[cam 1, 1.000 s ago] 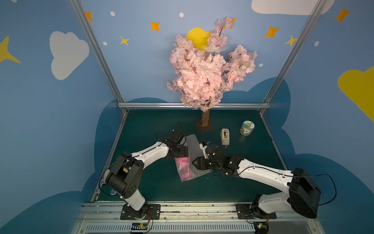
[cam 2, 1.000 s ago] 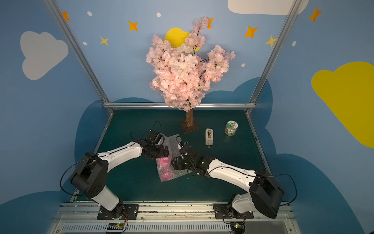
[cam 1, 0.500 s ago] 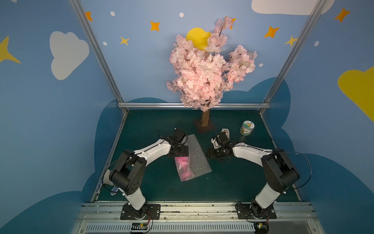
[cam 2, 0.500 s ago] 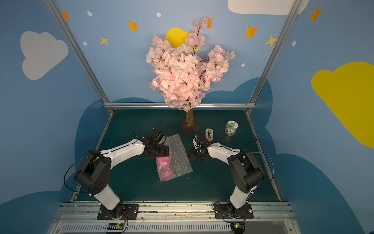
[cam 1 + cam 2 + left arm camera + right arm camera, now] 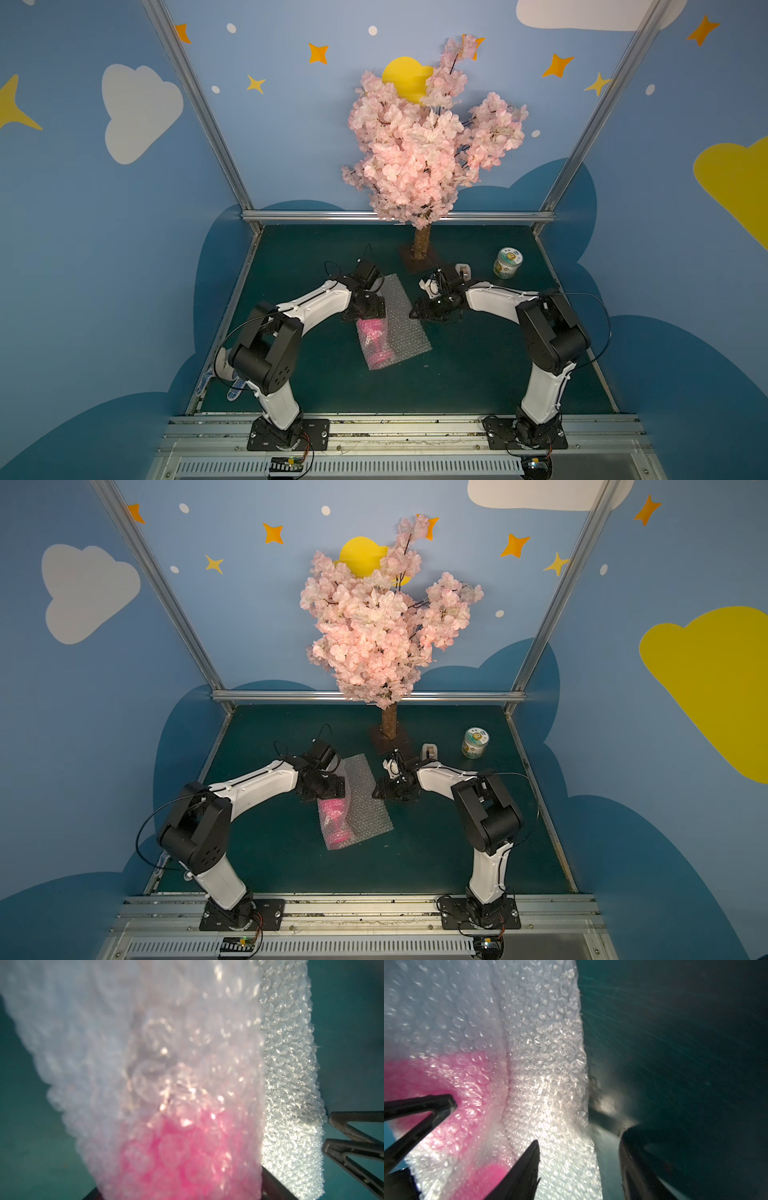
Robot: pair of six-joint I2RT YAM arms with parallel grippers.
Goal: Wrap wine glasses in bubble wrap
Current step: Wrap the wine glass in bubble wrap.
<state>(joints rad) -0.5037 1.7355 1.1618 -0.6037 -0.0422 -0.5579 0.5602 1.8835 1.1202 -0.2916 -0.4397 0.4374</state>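
Pincers, count: two, both mine, both low over the green mat (image 5: 478, 374).
Goblets, count: one pink goblet (image 5: 374, 336), lying on its side.
Bubble wrap, count: one sheet (image 5: 405, 328), folded over the goblet, with a flat strip left bare.
Other items, count: one green-labelled jar (image 5: 508, 262), one white tape dispenser (image 5: 463, 269), one blossom tree (image 5: 419, 141).
Left pincer (image 5: 368, 313): spread wide and not closed on the wrapped cup. Its finger (image 5: 446, 1103) shows against the film over the pink.
Right pincer (image 5: 579, 1140): jaws apart, nothing between them. One finger is over the wrap's free edge and the other over bare mat. I cannot tell whether it touches the wrap.
Goblet from left pincer: the cup sits right between my fingers. The stem and foot run out from them, back toward my bases.
Goblet from right pincer: near, past the flat strip, on my left pincer's side.
Wrap from pincers: the flat strip lies between the two, and its far edge is just beside my right pincer.
Jar, dispenser: both behind my right pincer. The dispenser is close by the wrist and the jar well apart.
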